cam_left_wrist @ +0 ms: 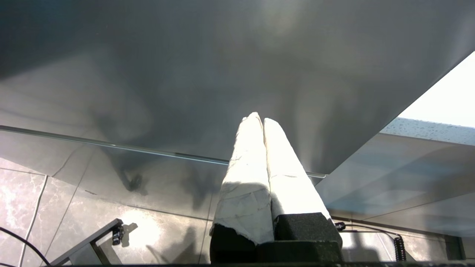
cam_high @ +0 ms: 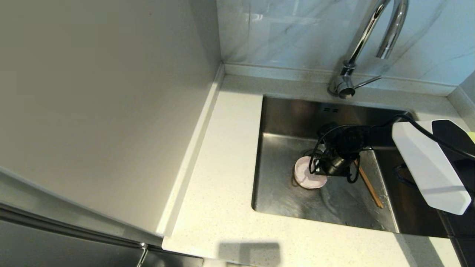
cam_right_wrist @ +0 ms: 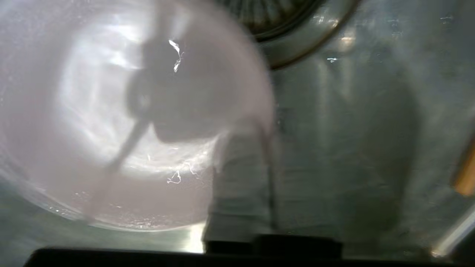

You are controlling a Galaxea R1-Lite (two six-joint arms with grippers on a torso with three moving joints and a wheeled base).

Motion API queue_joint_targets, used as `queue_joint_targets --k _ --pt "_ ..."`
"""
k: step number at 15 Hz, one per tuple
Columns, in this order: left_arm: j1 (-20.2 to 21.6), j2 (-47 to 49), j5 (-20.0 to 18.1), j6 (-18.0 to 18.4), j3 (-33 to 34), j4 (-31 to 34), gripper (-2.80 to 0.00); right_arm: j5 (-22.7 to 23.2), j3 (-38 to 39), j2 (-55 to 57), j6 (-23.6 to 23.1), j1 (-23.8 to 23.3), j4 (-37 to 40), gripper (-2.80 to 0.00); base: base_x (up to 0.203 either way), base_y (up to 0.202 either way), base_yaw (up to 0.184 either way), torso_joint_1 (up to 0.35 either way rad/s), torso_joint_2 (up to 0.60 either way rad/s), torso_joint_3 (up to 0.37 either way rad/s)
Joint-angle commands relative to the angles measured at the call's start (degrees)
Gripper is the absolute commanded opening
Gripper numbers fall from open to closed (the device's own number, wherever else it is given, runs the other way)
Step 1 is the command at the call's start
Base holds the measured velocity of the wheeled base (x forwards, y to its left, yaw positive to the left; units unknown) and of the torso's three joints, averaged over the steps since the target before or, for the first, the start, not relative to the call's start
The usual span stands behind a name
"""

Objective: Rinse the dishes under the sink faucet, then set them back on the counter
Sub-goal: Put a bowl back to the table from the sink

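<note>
The pale pink bowl [cam_high: 307, 174] stands upright on the floor of the sink [cam_high: 285, 118], left of centre. My right gripper [cam_high: 327, 171] reaches down into the basin at the bowl's right edge. In the right wrist view the gripper [cam_right_wrist: 267, 129] is shut on the rim of the pink bowl [cam_right_wrist: 111, 129], one finger over the inside and one outside. Brown chopsticks [cam_high: 371, 187] lie slanted on the sink floor to the right of the gripper, and an end of the chopsticks [cam_right_wrist: 465, 174] shows in the right wrist view. The faucet [cam_high: 371, 33] arches above the back rim; no water shows.
The speckled counter [cam_high: 222, 167] runs left of and in front of the sink. The round drain strainer [cam_right_wrist: 285, 22] lies just beyond the bowl. A pale yellow sliver [cam_high: 472, 135] shows behind my right arm. My left gripper [cam_left_wrist: 260, 119] is held shut above the counter's height, beside a grey cabinet front.
</note>
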Motion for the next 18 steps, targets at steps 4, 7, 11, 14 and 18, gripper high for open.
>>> queue_joint_targets --k 4,7,11,14,18 --pt "0.0 -0.2 0.0 0.0 0.0 0.0 -2.8 0.1 0.0 -0.1 -0.4 -0.5 0.3 -2.8 0.0 0.0 0.0 0.0 0.0 0.0" --pt "0.0 -0.2 0.0 0.0 0.0 0.0 -2.8 -0.4 0.4 -2.9 -0.6 -1.9 0.6 -2.8 0.0 0.0 0.0 0.0 0.0 0.0" --pt "0.0 -0.2 0.0 0.0 0.0 0.0 -2.8 -0.6 4.7 -8.7 -2.2 -4.4 0.8 -2.8 0.0 0.0 0.0 0.0 0.0 0.0" --pt "0.0 -0.2 0.0 0.0 0.0 0.0 -2.8 -0.6 8.0 -12.9 -2.3 -6.1 0.8 -2.8 0.0 0.0 0.0 0.0 0.0 0.0" --pt "0.0 -0.2 0.0 0.0 0.0 0.0 -2.8 -1.5 9.9 -17.0 -4.3 -8.5 0.7 -2.8 0.0 0.0 0.0 0.0 0.0 0.0"
